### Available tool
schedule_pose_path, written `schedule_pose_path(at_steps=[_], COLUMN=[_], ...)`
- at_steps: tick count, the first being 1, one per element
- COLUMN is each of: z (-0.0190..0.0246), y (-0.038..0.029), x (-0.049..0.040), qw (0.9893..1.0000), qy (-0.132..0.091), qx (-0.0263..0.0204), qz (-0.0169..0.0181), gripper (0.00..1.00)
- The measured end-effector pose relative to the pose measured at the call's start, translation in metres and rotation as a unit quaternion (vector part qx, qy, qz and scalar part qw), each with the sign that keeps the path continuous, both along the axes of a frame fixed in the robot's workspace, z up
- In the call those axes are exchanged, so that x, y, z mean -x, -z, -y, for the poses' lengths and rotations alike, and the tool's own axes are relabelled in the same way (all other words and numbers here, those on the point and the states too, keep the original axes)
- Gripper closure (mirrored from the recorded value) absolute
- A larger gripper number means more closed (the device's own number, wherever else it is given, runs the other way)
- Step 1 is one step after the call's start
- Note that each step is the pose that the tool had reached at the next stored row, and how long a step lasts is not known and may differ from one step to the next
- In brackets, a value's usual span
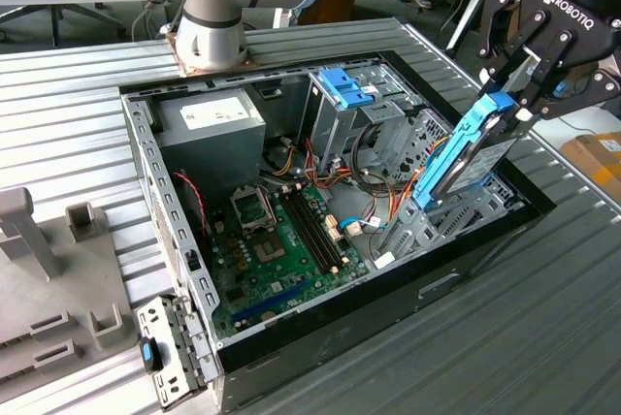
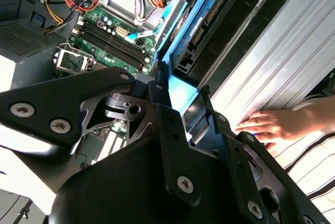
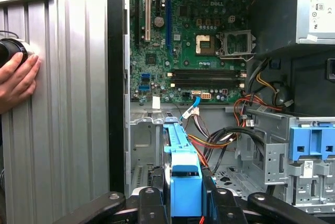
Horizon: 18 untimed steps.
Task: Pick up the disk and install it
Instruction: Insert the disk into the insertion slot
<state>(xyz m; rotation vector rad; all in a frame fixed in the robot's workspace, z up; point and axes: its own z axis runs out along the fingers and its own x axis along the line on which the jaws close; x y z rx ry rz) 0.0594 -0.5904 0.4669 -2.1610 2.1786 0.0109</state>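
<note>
- Hand (image 1: 519, 105): it is closed on the upper end of the disk (image 1: 464, 158), which is clamped between the two black fingers (image 3: 152, 203) by its blue carrier, as seen in the first wrist view.
- Bench (image 1: 543, 337): the open computer case (image 1: 437, 274) is carried on this ribbed metal surface. A person's fingers (image 2: 261, 124) are laid on a round black-and-silver device that stands on it, some way from the case.
- Circuit board (image 1: 281, 240): it is left exposed on the floor of the case, apart from the disk.
- Drive bay (image 1: 456, 221): this grey metal frame is set inside the case wall on the exterior view's right, directly under the disk.
- Disk: it is held on edge and tilted. Its lower end is dipped into the case at the mouth of the bay and its upper end is raised above the rim. Whether it touches the bay cannot be told.
- Step: the pick-up is judged done and the install is in hand, since the disk is not yet seated.
- Need: the blue rails must be lined up with the bay's guides, the tilt matched to the slot, and the orange cables (image 1: 383, 197) nearby kept from being pinched.
</note>
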Motion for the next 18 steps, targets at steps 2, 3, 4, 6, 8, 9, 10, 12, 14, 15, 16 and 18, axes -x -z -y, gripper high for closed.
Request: schedule_pose_path(at_steps=[2, 3, 4, 6, 8, 9, 10, 12, 14, 15, 16, 18], z=[0.0000, -0.0001, 0.0000, 0.0000, 0.0000, -0.0001, -0.0001, -0.0001, -0.0002, -0.0002, -0.0002, -0.0002], y=[0.0026, 0.0037, 0.0046, 0.0067, 0.0083, 0.0088, 0.0091, 0.0096, 0.0134, 0.0149, 0.0164, 0.0189], x=[0.0000, 0.0000, 0.0000, 0.0000, -0.0001, -0.0005, -0.0008, -0.0013, -0.0014, -0.0014, -0.0014, -0.0016], qw=[1.0000, 1.0000, 1.0000, 1.0000, 1.0000, 1.0000, 1.0000, 1.0000, 1.0000, 1.0000, 1.0000, 1.0000], qy=[0.000, 0.000, 0.000, 0.000, 0.000, 0.000, 0.000, 0.000, 0.000, 0.000, 0.000, 0.000], qx=[0.0001, 0.0001, 0.0001, 0.0000, 0.0000, 0.0000, 0.0000, 0.0000, 0.0000, 0.0000, 0.0000, 0.0000], qz=[0.0000, 0.0000, 0.0000, 0.0000, 0.0000, 0.0000, 0.0000, 0.0000, 0.0000, 0.0000, 0.0000, 0.0000], gripper=[0.64, 0.64, 0.64, 0.64, 0.64, 0.64, 0.64, 0.64, 0.64, 0.64, 0.64, 0.64])
